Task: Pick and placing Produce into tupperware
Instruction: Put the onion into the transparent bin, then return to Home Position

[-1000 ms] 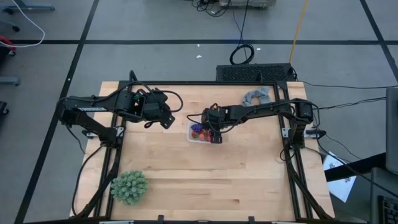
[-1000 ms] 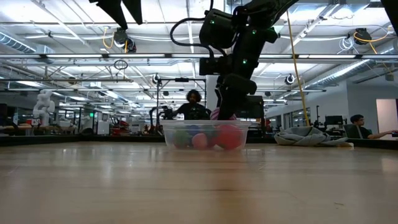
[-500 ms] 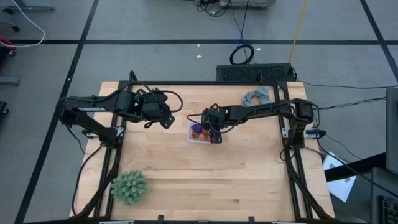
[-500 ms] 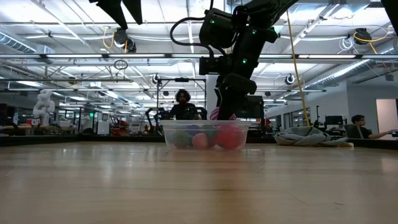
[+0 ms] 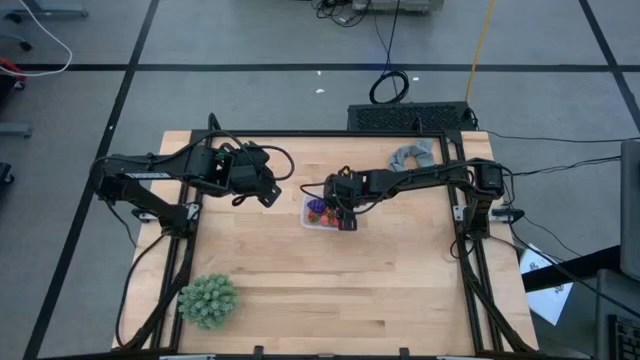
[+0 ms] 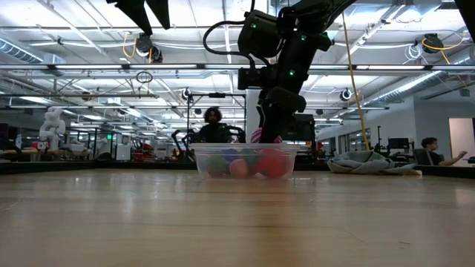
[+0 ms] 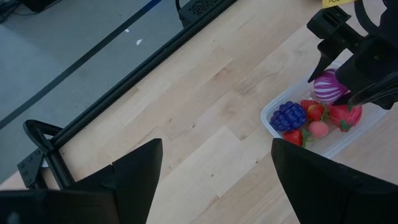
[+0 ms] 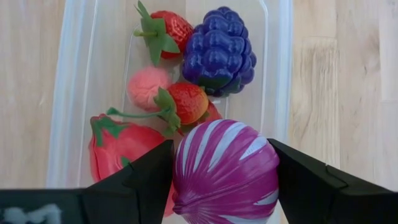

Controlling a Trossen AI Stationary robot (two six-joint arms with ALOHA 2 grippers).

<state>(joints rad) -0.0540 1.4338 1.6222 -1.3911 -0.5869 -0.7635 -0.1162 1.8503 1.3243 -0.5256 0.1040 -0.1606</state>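
Right tool (image 8: 225, 163) is part open around a purple-and-white striped fruit (image 8: 225, 168) in the tupperware (image 8: 73, 93), over strawberries (image 8: 186, 102) and a purple berry (image 8: 217, 53). Left tool (image 7: 214, 174) waits open beside the tupperware above the table (image 5: 330, 290).

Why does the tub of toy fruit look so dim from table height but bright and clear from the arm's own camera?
In the low view the tupperware is backlit by the bright ceiling lights behind it, so the fruits inside look murky. In the right wrist view the light falls from above and the purple striped fruit between the right pincer's open fingers and the strawberries look vivid.
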